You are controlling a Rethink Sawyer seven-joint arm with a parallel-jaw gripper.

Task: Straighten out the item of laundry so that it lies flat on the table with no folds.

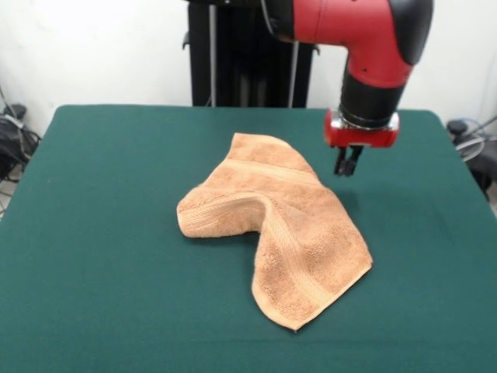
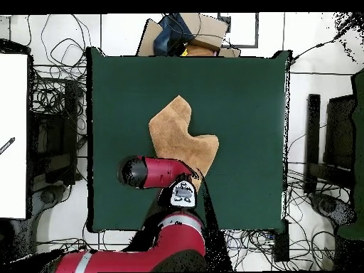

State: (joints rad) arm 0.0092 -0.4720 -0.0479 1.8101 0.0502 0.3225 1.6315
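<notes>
The item of laundry (image 1: 287,225), a light orange-tan towel, lies crumpled near the middle of the dark green table (image 1: 93,233). A raised fold runs across its centre and its left part is doubled over. From above, the towel (image 2: 181,135) reads as an uneven shape on the table (image 2: 249,106). My gripper (image 1: 347,165) hangs a little above the cloth surface, just right of the towel's far corner and apart from it. It is shut with nothing in it. In the overhead view the red arm (image 2: 160,173) covers the gripper and the towel's nearest edge.
Cables (image 1: 15,140) lie off the table's left side. From above, a cardboard box (image 2: 192,32) sits beyond the far table edge, a white panel (image 2: 13,135) stands at the left, and tangled wires (image 2: 57,106) ring the table.
</notes>
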